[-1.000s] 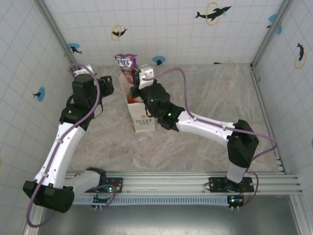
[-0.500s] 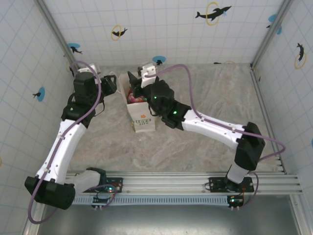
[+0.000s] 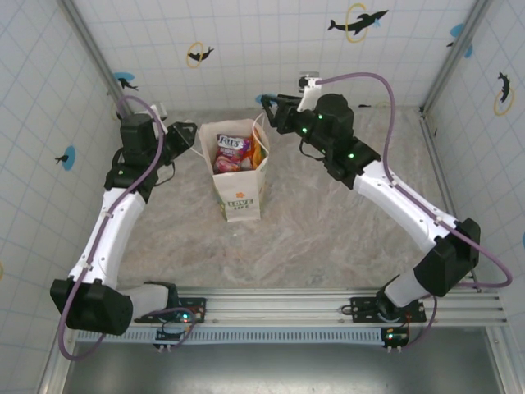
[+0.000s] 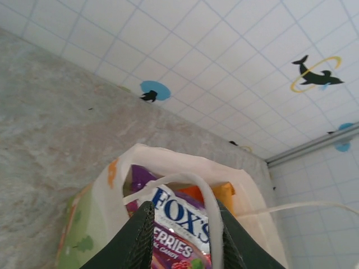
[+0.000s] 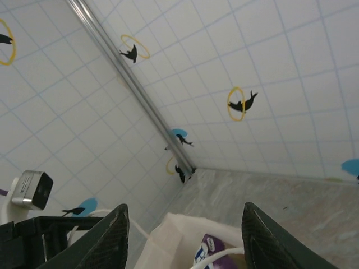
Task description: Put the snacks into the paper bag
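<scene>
The left gripper [image 4: 185, 242] sits at the left rim of the tall white paper carrier bag [image 3: 239, 187]. Its jaws are part-way closed around one thin white loop handle [image 4: 208, 208], and the gap between them looks wider than the strap, so it seems caged rather than pinched. The right gripper [image 3: 275, 113] hangs just right of the bag's mouth, jaws spread wide and empty.

The bag stands upright a little left of the table's centre, well away from the back edge. On top inside it lies a glossy magenta-purple packet with white lettering [image 3: 232, 148], with a flat orange packet [image 3: 258, 153] against the right wall.

These snacks look light, soft and crinkly, and their slick film would likely slide under a flat squeeze. A sealed edge is the surer place to take one. The bag is thin, light paper that probably creases or tips at a nudge, so it is best steadied at the rim or handle rather than at the wall.

A second ago the right gripper held the magenta-purple packet above the bag's mouth, with its arm lying across the bag. That packet now rests inside, the right arm has swung back towards the table's back edge, and its jaws have opened. The left gripper has stayed at the rim and its jaws have narrowed.
</scene>
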{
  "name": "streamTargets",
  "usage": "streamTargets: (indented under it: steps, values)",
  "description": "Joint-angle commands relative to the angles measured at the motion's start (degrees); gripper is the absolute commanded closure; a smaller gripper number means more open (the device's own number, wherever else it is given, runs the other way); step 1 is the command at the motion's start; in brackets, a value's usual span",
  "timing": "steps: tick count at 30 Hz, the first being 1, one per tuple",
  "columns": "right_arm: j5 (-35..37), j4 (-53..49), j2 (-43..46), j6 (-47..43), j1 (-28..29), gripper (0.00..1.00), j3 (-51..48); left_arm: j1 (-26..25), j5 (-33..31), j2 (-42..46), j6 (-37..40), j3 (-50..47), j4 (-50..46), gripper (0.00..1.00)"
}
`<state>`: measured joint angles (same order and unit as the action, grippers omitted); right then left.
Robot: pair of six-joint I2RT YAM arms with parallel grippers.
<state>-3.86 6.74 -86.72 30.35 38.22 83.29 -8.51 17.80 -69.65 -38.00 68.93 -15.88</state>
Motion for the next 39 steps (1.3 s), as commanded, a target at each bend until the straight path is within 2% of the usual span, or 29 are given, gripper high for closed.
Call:
streamTargets:
  steps: [1,12,22,25,26,27,29,34,37,39]
  values:
    - [-10.33,0.33,-1.7,7.31,-1.21,0.45,-1.02,0.21,3.49,0.85,-1.71,-0.31,2.48,0.72]
    - [-15.75,1.21,-6.02,12.39,-1.48,0.44,-0.4,0.34,4.32,0.5,-1.51,0.25,1.95,0.74]
    - [-23.08,5.0,-10.72,16.74,-0.58,0.46,1.86,0.35,4.38,1.65,-0.55,0.33,1.58,0.82]
    - [-23.57,6.95,-11.69,16.77,-0.19,0.48,3.12,0.32,5.72,1.58,-0.22,0.36,2.31,0.92]
    - [-24.05,8.4,-12.02,17.17,-0.21,0.5,3.49,0.33,6.25,1.61,-0.23,0.46,2.67,0.99]
    - [-24.26,9.67,-12.16,17.59,-0.23,0.52,3.7,0.34,6.59,1.48,-0.19,0.66,2.97,1.0]
    - [-24.53,10.95,-12.34,17.57,-0.35,0.6,4.6,0.34,7.0,1.2,-0.25,1.52,3.18,1.0]
    - [-25.45,10.89,-12.25,16.19,-1.03,0.86,8.23,0.34,9.75,-1.56,0.35,5.72,2.79,1.0]
    - [-24.98,9.12,-11.6,14.42,-1.63,0.96,10.19,0.33,11.72,-3.52,0.34,8.49,3.04,1.0]
    - [-24.32,6.79,-11.11,12.71,-2.07,0.98,11.85,0.36,13.03,-4.84,0.23,10.67,3.19,1.0]
